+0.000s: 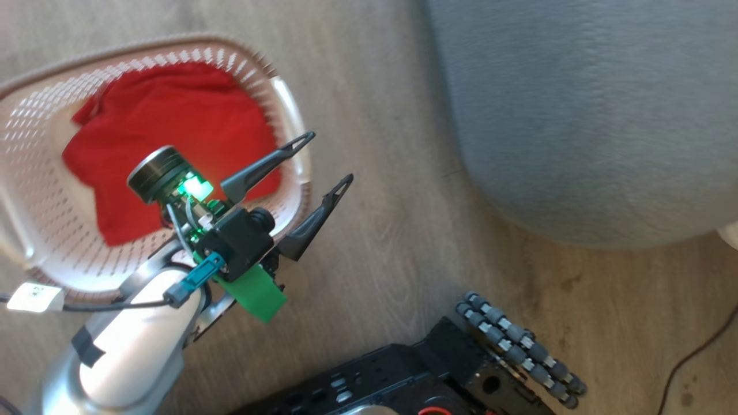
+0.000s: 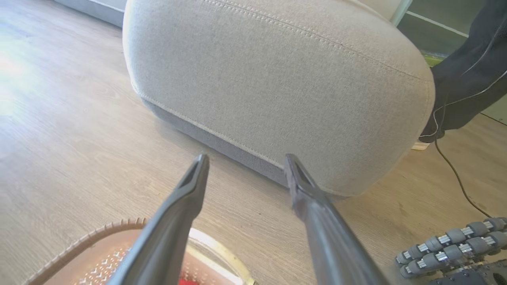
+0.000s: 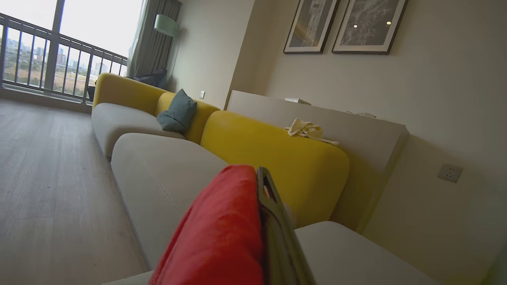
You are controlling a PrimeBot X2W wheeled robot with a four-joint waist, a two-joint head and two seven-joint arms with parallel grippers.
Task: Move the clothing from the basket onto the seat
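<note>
Pinching one red garment [image 3: 214, 233], right claw [image 3: 258, 176] faces the seat [image 3: 166, 170] ahead; second garment [image 1: 184, 115] awaits in basket [image 1: 144, 43] beneath spread left claw [image 1: 330, 157].

Clothing [image 1: 173, 127]: bright red, soft, crumpled flat; it covered most of the basket's bottom.
Garment [image 3: 222, 233]: red, bunched; it was pressed against a finger of the closed right claw [image 3: 259, 178], with grey cushion behind it.
Basket [image 1: 29, 190]: cream, with perforated walls, a brown braided rim and a white handle; it stood upright on the floor [image 1: 392, 219] near the seat, not touching it.
Seat [image 2: 277, 87]: large and grey, with a rounded edge and pale stitching.
</note>
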